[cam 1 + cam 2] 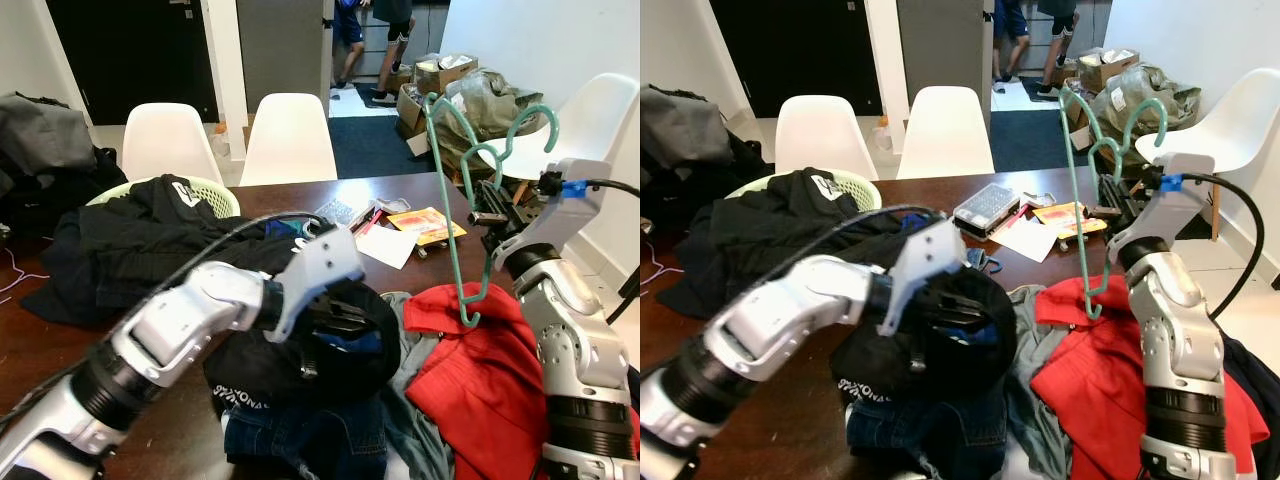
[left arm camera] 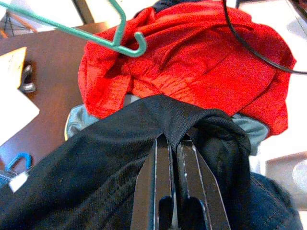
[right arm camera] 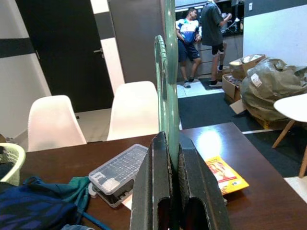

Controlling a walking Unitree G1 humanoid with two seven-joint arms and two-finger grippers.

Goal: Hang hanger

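Above a cluttered dark surface (image 1: 300, 195), a green hanger (image 1: 462, 190) is held upright, clamped in the right end effector (image 3: 169, 143), over a red garment (image 1: 480, 370). A black garment (image 2: 120, 158) is pinched by the closed left end effector (image 2: 173, 148). Dark clothes are heaped in a pale laundry basket (image 1: 215, 190). Two white chairs (image 1: 288, 135) are set behind.

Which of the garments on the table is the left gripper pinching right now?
The black garment: the left gripper is shut on a fold of it. The red garment lies untouched beside it.
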